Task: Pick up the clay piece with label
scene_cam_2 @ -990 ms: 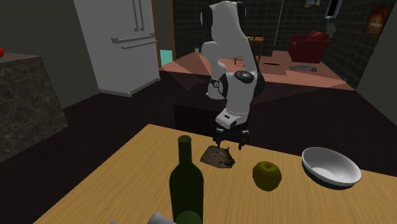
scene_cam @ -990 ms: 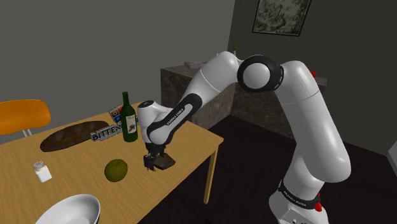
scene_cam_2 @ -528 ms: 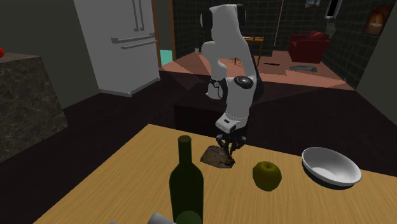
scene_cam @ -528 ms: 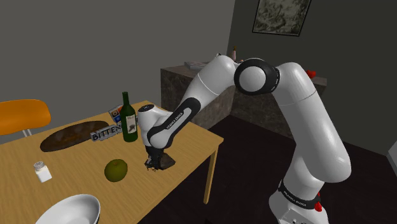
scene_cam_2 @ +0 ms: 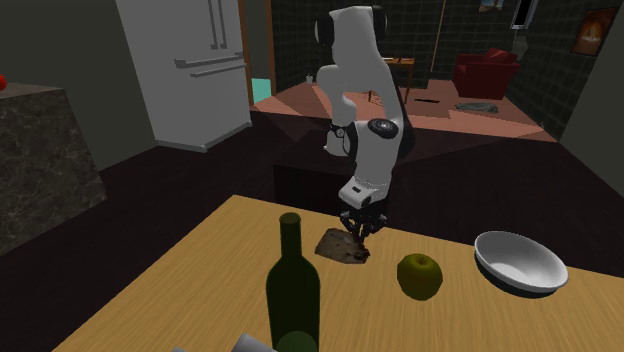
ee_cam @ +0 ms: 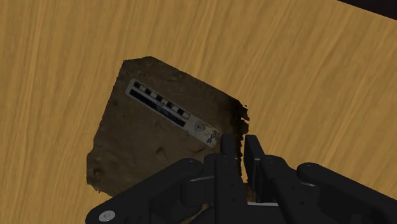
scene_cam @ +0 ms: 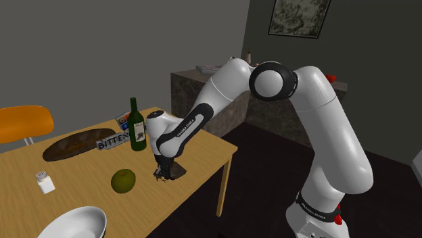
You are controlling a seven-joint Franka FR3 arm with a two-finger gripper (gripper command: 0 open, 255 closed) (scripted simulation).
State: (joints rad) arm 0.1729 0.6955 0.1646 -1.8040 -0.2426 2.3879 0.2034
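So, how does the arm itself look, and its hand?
The arm has smooth, rounded white links with dark joints and small white lettering on a black band on the forearm. The hand is all black, with two blocky fingers.

Walls: plain grey wall (scene_cam: 81,47) behind the table; darker wall (scene_cam: 365,54) at the shoulder view's right.
Picture: framed picture (scene_cam: 299,17) high on the darker wall.
Floor: dark floor (scene_cam: 264,189) beside the table; reddish floor (scene_cam_2: 300,100) in the far room.
Table: light wooden table (scene_cam: 203,145), grain visible.
Chair: orange chair (scene_cam: 24,125) at the shoulder view's left edge, just behind the table.
Counter: dark mottled stone counter (scene_cam: 186,88) beyond the table.
Fridge: pale grey fridge (scene_cam_2: 185,65) at the second exterior view's upper left.
Sofa: red sofa (scene_cam_2: 487,70), far back.
Light: dim overall.
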